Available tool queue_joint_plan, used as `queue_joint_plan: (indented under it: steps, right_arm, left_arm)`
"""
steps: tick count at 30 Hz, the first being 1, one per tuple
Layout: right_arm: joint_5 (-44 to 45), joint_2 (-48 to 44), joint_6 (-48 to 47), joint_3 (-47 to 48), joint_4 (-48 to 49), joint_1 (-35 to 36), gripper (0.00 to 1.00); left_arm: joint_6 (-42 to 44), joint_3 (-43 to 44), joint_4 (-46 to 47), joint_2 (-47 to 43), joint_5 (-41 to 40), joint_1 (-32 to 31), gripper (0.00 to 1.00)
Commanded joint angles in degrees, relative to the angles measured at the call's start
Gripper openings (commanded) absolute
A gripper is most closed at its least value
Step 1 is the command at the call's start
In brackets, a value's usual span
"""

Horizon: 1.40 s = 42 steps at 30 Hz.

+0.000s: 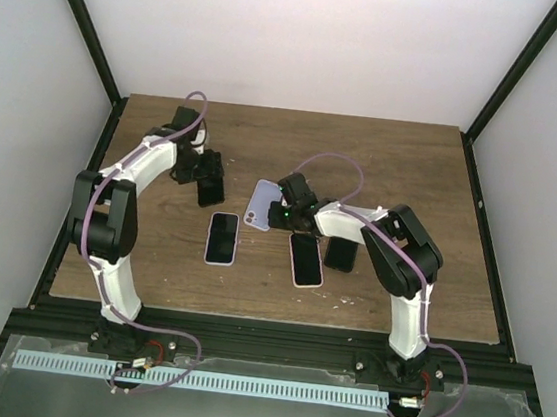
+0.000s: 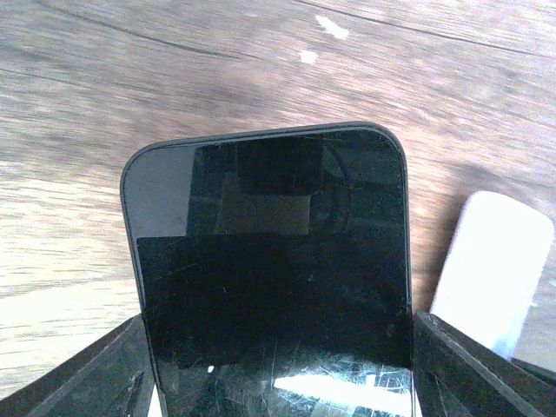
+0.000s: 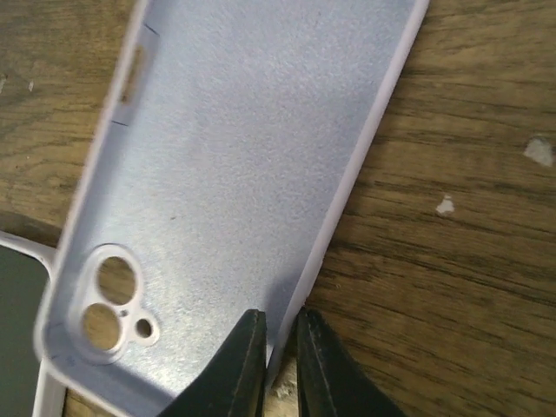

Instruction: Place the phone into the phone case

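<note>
Top view: the phone (image 1: 211, 196) is not yet in the phone case (image 1: 260, 204). It sits left of the case, in the left hand (image 1: 209, 170). The right hand (image 1: 280, 212) meets the case's right edge.

Left wrist: that hand stands wide, gripping the phone's sides.

Right wrist: narrow fingers (image 3: 241, 365) pinch the case's side wall. Only this view shows its empty inside facing up.

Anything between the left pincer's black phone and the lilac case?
No: in the top view only bare table lies between the black phone and the lilac case. The right pincer pinches the case's opposite edge.
</note>
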Motion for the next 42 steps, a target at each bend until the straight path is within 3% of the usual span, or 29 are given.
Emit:
queue_joint_plan:
  steps: [1, 8, 20, 23, 27, 34, 42]
  right_arm:
    - [1.6, -1.0, -0.9, -4.0, -3.9, 0.7, 0.10]
    - [4.3, -3.5, -2.1, -5.8, -5.4, 0.7, 0.07]
    - [0.3, -8.4, 1.3, -12.7, -6.4, 3.4, 0.08]
    - [0.0, -9.7, 1.8, -12.9, -6.3, 4.6, 0.15]
    - [-2.1, -13.7, 2.4, -14.8, -4.9, 4.7, 0.31]
    - [3.3, -20.5, 2.2, -19.1, -4.5, 3.4, 0.48]
    - [5.1, -25.4, 2.8, -23.5, -3.0, 1.6, 0.77]
  left_arm:
    - [-0.9, -1.8, 2.5, -3.5, 6.6, -1.9, 0.51]
    - [-2.2, -4.5, 4.4, -6.1, 10.0, -3.8, 0.51]
    - [-5.1, -11.3, 9.4, -9.5, 13.9, -8.0, 0.50]
    - [-6.3, -12.2, 10.9, -9.6, 14.5, -9.3, 0.49]
    - [-7.1, -12.0, 11.7, -9.0, 14.0, -11.4, 0.48]
    - [-7.7, -11.7, 14.5, -6.6, 11.5, -15.6, 0.47]
    - [-9.7, -9.4, 17.7, -0.6, 12.0, -18.5, 0.47]
